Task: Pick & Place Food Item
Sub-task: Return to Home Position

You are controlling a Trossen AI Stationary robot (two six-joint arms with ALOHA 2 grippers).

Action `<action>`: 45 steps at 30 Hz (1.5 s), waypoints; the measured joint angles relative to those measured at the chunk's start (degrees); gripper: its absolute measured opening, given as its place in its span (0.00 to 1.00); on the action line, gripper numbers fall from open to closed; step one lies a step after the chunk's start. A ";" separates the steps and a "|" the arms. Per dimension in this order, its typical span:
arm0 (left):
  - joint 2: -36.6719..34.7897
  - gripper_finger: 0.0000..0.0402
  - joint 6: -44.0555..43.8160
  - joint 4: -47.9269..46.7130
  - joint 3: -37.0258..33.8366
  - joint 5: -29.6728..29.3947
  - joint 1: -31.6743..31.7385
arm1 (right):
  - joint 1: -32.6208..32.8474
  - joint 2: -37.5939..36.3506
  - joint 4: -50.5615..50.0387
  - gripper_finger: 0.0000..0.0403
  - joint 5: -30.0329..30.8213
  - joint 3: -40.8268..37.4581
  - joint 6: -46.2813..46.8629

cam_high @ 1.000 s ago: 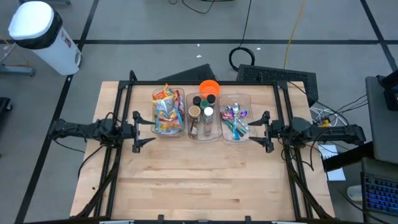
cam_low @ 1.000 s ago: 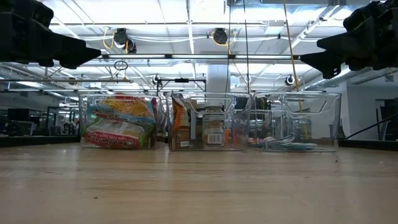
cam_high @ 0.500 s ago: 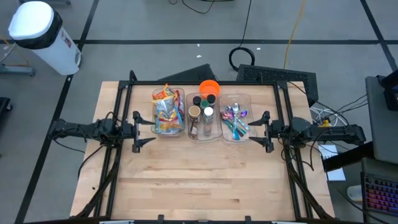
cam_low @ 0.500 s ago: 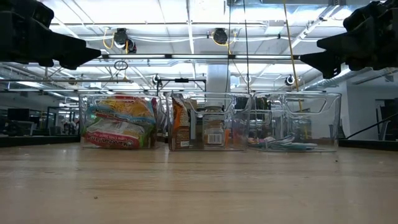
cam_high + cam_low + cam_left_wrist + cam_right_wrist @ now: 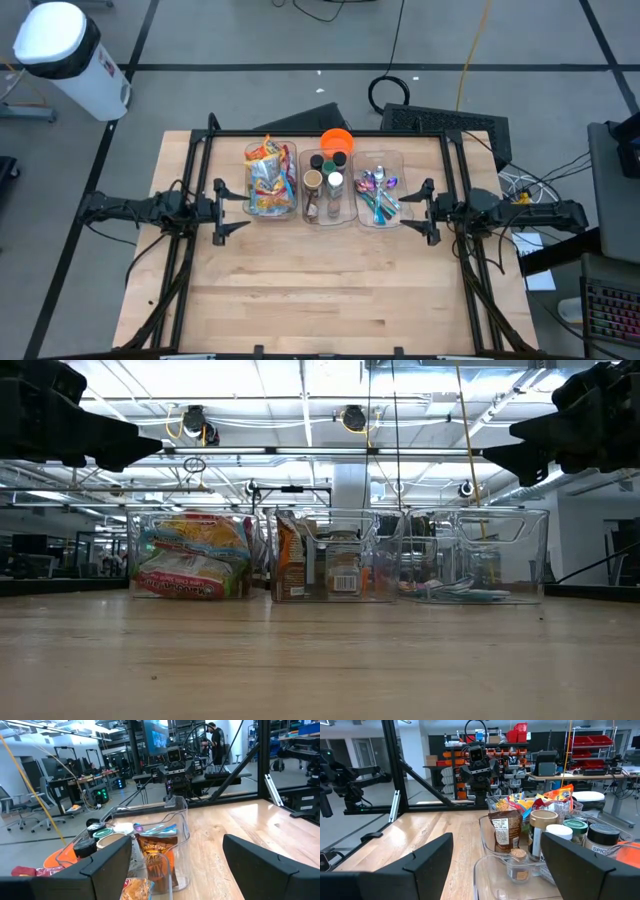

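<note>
**Fingers spread and empty on both grippers; food and spoons sit in three bins**

Fingers of the left gripper stand wide apart with nothing between them. Those of the right gripper are parted the same way and also hold nothing.

Seen from above, the spoons lie heaped in the right transparent bin, teal and purple handles crossing one another. Just beside it at 9 o'clock is the middle bin, which holds spice jars and a brown pouch. At 9 o'clock of that stands the left bin, packed with bright snack packets. The three bins form a row at 12 o'clock of the centre of the wooden table. An orange bowl rests just beyond the middle bin, at its 12 o'clock.

The left gripper hangs at 9 o'clock of the row, near the left bin and pointing toward it. The right gripper mirrors it at 3 o'clock, near the right bin. In the low view both arms hang well above the tabletop, clear of the bins.

A black frame runs along the table's edges. Off the table, a keyboard lies at 4 o'clock and a white cylindrical container stands on the floor at 10 o'clock.
</note>
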 joint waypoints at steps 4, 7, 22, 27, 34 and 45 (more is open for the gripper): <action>0.00 0.79 0.02 0.00 0.00 0.00 0.00 | 0.02 0.00 -0.02 0.73 0.00 0.00 0.00; 0.00 0.80 -0.07 0.02 0.00 0.00 0.00 | 0.02 0.00 0.01 0.73 0.00 0.00 0.00; 0.00 0.80 -0.07 0.02 0.00 0.00 0.00 | 0.02 0.00 0.00 0.73 0.00 0.00 0.00; 0.00 0.79 -0.05 0.01 0.00 0.00 0.00 | 0.02 0.00 0.00 0.73 0.02 0.00 0.00; 0.00 0.81 -0.06 0.02 0.00 0.00 0.00 | 0.00 0.00 0.01 0.73 0.01 0.00 0.00; 0.00 0.79 0.04 0.02 0.00 0.00 0.00 | 0.00 0.00 -0.01 0.73 0.02 0.00 0.00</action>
